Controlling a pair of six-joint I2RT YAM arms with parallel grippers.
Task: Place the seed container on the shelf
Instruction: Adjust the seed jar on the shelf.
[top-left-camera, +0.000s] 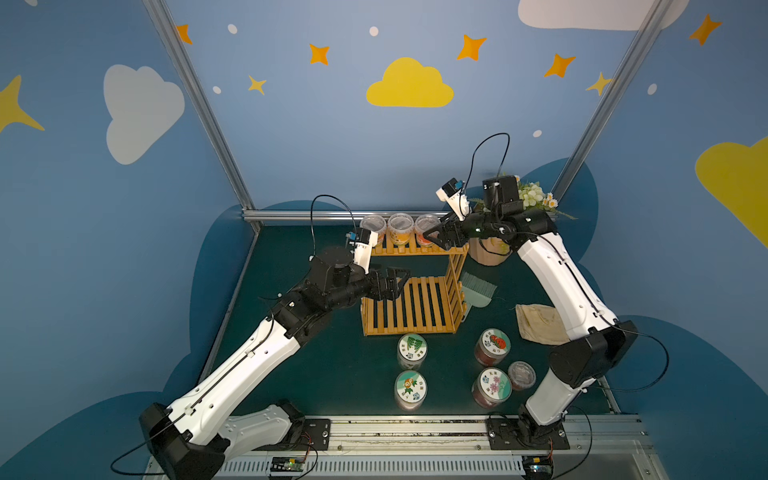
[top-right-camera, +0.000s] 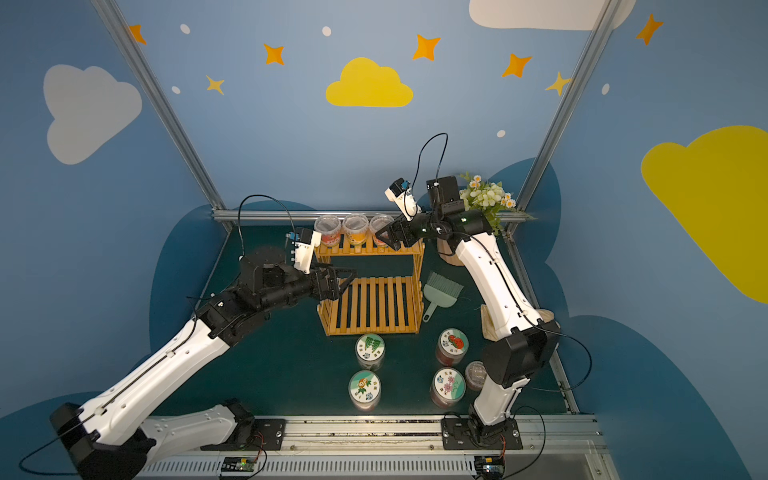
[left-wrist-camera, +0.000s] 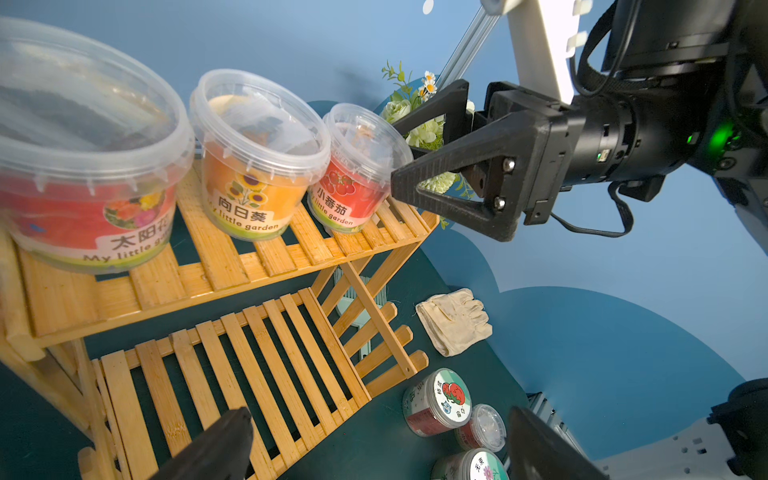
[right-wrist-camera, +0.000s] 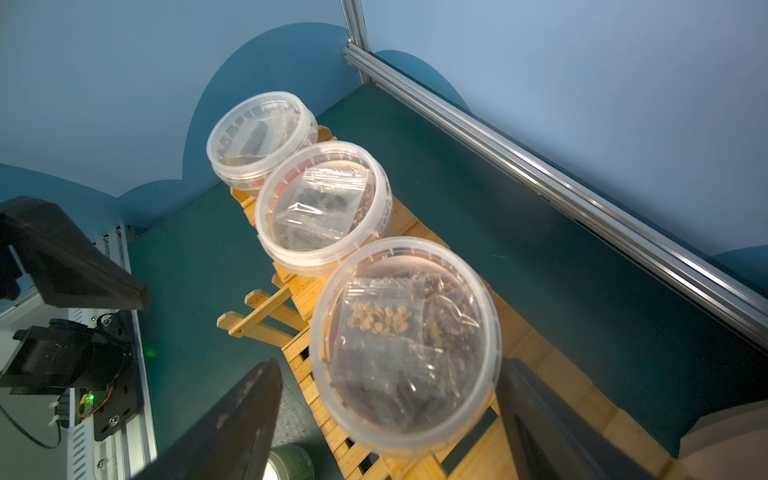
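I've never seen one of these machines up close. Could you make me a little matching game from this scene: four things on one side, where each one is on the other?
Things:
1. sunflower tub
2. gloves
3. green brush
4. left gripper

Places:
A. open and empty, above the shelf's lower tier
B. flat on the table, apart from the shelf
C. middle of the top tier's three tubs
D. on the table, close beside the shelf's end

Pairs: 1-C, 2-B, 3-D, 4-A.
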